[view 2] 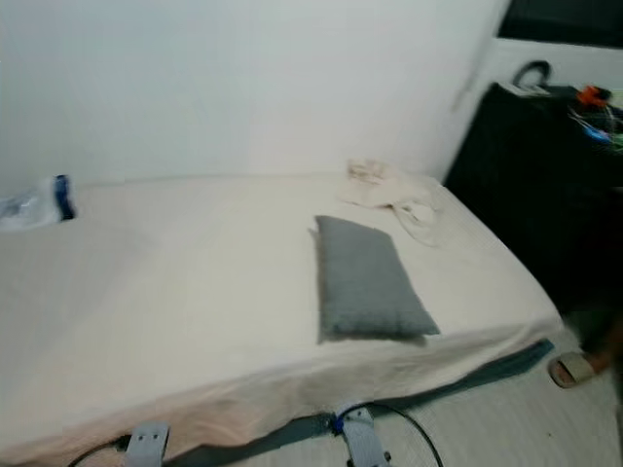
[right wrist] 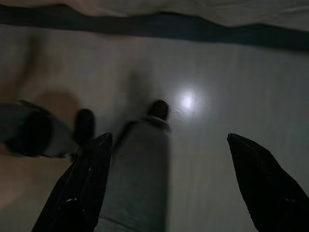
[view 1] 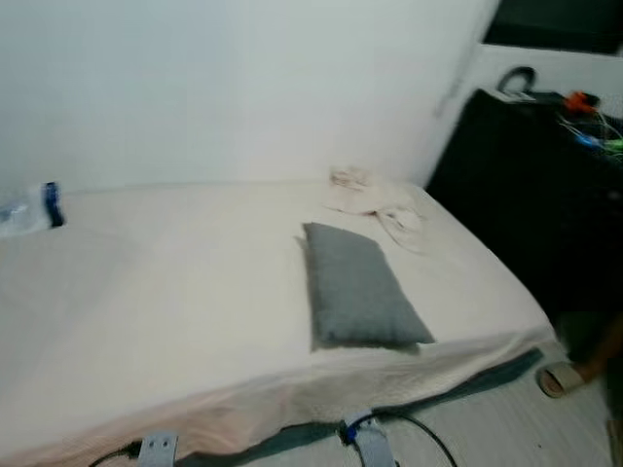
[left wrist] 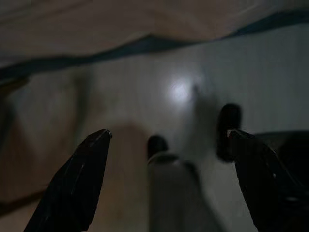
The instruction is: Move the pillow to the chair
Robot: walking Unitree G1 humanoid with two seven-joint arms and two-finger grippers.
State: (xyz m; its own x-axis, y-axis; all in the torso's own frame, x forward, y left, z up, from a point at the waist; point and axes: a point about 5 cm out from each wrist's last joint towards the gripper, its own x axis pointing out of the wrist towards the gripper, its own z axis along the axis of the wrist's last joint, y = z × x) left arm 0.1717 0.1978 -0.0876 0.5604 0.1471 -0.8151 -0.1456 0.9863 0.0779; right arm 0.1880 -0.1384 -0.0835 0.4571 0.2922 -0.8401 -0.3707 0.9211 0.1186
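One pillow (view 1: 360,286) lies flat on the bed (view 1: 146,311), at twelve o'clock, untouched. My left gripper (left wrist: 169,140) and right gripper (right wrist: 169,145) hang over floor (right wrist: 207,72), jaws released, presumably awaiting approach.

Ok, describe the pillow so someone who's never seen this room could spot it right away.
A wide bed with a cream cover stands against the white wall. The pillow lies flat on its right half, near the front edge. It is plain grey and rectangular, unlike the crumpled pale cloth behind it.
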